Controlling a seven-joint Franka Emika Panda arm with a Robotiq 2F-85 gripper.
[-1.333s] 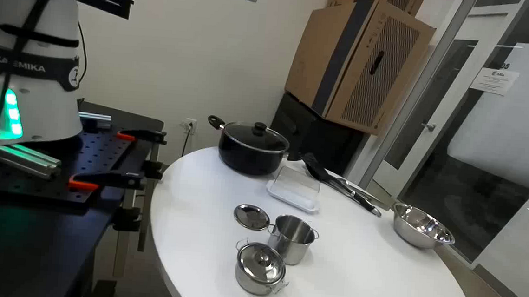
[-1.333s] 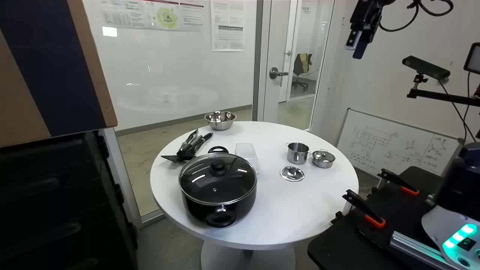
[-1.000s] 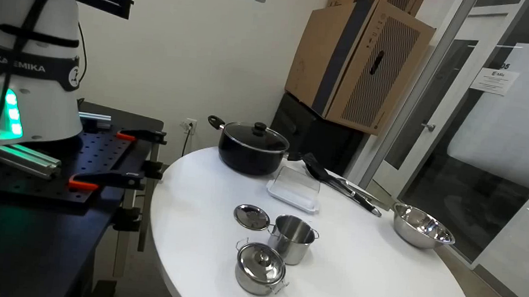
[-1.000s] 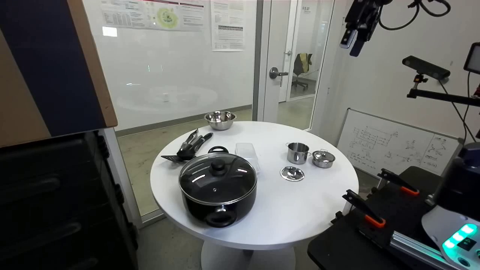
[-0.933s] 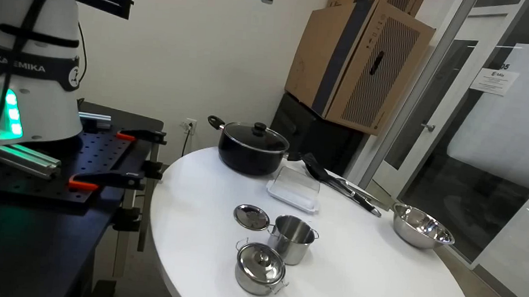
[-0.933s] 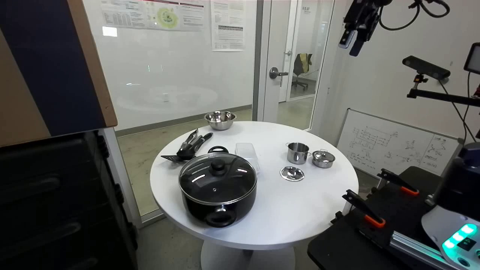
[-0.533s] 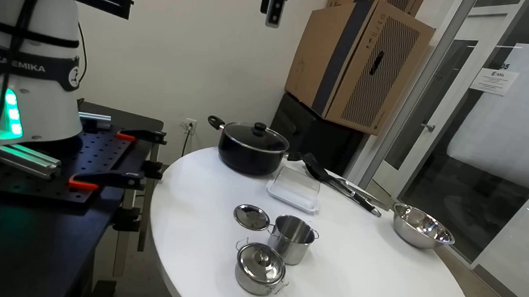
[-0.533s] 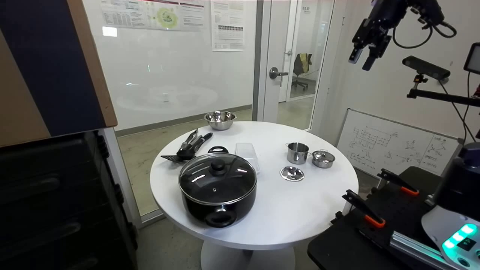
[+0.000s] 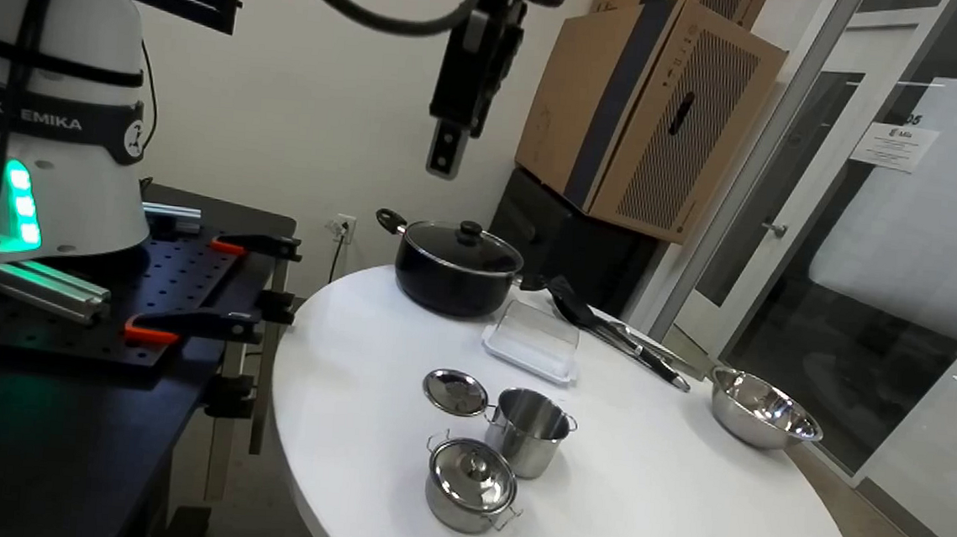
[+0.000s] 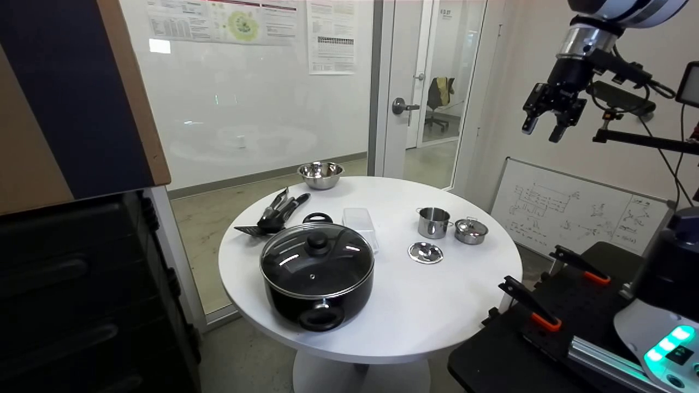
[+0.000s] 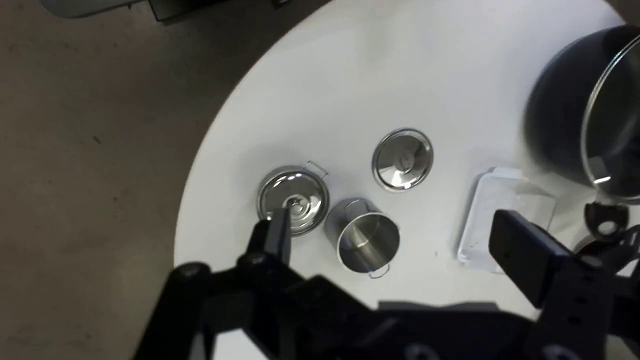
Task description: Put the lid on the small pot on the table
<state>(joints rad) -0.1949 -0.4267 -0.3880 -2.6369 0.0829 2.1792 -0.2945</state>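
The lid [image 9: 455, 393], a flat shiny steel disc with a centre knob, lies on the white table [image 9: 639, 499]; it also shows in an exterior view [image 10: 426, 252] and the wrist view [image 11: 403, 160]. The small pot [image 9: 455, 513], short and wide, stands near the table edge with a knobbed steel cover on it; it also shows in an exterior view [image 10: 471, 238]. In the wrist view one finger hides part of that cover [image 11: 300, 192]. My gripper [image 10: 543, 131] is open and empty, high above the table. Its fingers stand wide apart in the wrist view [image 11: 392, 224].
A taller, uncovered steel cup [image 9: 527, 440] stands between the lid and small pot, close to both. A clear plastic box [image 9: 532, 341], large black pot [image 9: 459, 276], black utensils [image 9: 609, 332] and steel bowl [image 9: 763, 411] stand farther off. Clamps [image 10: 529, 303] line the robot's bench.
My gripper has come down further into both exterior views and turned. Its fingers now show wider apart in an exterior view. The things on the table have not moved.
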